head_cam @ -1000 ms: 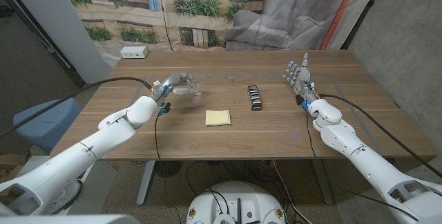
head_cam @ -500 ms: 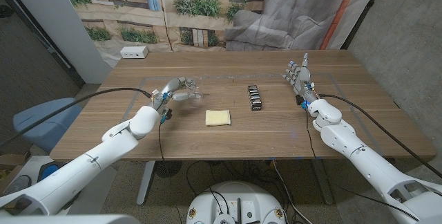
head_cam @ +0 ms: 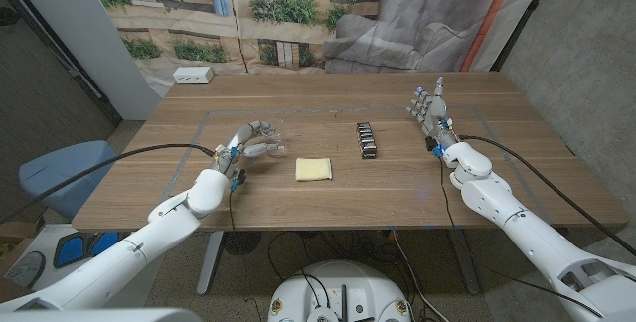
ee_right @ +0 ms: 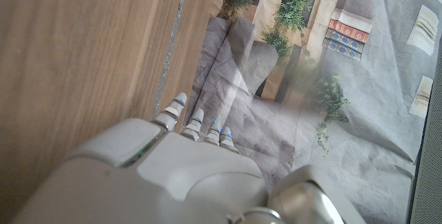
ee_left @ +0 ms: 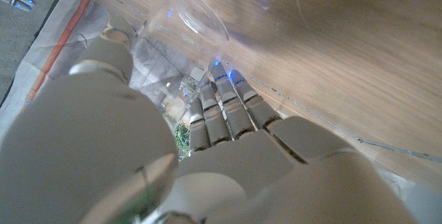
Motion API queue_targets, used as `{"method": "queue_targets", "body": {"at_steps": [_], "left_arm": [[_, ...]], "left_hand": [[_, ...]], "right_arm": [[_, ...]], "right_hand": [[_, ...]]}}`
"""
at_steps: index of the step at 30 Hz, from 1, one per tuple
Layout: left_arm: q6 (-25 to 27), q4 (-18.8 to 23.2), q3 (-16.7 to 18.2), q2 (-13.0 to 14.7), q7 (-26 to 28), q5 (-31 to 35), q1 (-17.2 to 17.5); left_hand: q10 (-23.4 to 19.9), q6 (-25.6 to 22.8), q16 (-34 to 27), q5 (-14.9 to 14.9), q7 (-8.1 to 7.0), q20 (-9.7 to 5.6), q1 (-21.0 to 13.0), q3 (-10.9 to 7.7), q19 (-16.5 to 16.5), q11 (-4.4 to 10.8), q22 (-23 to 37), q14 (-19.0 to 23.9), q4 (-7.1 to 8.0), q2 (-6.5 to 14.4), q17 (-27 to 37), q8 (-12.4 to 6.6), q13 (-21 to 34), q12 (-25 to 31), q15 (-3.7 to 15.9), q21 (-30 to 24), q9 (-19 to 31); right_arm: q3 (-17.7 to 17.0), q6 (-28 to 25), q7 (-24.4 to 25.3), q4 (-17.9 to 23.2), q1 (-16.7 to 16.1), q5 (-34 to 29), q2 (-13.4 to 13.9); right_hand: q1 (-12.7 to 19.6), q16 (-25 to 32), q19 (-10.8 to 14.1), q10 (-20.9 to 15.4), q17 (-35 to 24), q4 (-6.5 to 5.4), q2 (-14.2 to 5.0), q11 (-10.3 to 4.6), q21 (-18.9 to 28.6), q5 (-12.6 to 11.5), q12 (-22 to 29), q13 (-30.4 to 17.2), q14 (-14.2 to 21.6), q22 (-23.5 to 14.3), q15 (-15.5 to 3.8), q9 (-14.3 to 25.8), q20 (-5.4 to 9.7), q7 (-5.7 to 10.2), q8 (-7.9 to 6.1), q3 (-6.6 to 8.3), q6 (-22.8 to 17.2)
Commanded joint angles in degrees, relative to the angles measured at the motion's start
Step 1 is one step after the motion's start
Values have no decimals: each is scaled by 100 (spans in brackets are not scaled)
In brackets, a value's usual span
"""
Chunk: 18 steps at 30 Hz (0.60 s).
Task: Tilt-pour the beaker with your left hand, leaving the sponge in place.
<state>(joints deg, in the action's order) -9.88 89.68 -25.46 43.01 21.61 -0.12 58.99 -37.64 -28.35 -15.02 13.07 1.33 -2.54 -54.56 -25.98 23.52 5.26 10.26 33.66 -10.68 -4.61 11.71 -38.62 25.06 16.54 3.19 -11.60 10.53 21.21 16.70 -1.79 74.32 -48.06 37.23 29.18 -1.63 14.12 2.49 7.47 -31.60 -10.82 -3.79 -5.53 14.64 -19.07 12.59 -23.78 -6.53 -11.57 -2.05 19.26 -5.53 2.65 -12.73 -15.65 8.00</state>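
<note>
The clear glass beaker is at the table's left middle, hard to make out against the wood. In the left wrist view the beaker shows its round rim just beyond my straight fingers, with the thumb close beside its wall. My left hand holds it, with fingers and thumb around the glass. The yellow sponge lies flat to the right of that hand, untouched. My right hand stands upright at the right side, fingers apart, holding nothing.
A row of small black blocks lies between the sponge and my right hand. A white box sits at the far left corner of the table. A blue chair stands off the left edge.
My left arm has drawn back toward me and the hand has come nearer the front edge. The beaker, earlier raised and tilted in that hand, now is held lower. The right arm is unmoved.
</note>
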Motion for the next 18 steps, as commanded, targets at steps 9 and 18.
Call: {"method": "queue_targets", "body": {"at_steps": [9,18], "left_arm": [[89,-95,-28,-281,219,-71,133],[222,-82,-69,-312,131,-193,143]], "left_hand": [[-77,-234,101,-55,-252,-302,884,-174,-115,350,12,-93,191,1114,-14,95,-54,-66,794,34,9],[-29,-215,145,-71,-243,-300,946,-193,-153,342,11,-126,192,1136,-26,154,-83,-100,773,37,8]], "right_arm": [[0,0,-1,-3,2,0,-1],[0,-7,4,8,0,1,2]], "right_hand": [[38,16,-3,29,-20,2,-493,-7,17,-33,36,-31,-32,-26,-114,9,-51,9,-31,-40,43],[37,17,-2,32,-20,2,-492,3,18,-33,35,-30,-29,-26,-117,9,-55,9,-32,-41,41]]}}
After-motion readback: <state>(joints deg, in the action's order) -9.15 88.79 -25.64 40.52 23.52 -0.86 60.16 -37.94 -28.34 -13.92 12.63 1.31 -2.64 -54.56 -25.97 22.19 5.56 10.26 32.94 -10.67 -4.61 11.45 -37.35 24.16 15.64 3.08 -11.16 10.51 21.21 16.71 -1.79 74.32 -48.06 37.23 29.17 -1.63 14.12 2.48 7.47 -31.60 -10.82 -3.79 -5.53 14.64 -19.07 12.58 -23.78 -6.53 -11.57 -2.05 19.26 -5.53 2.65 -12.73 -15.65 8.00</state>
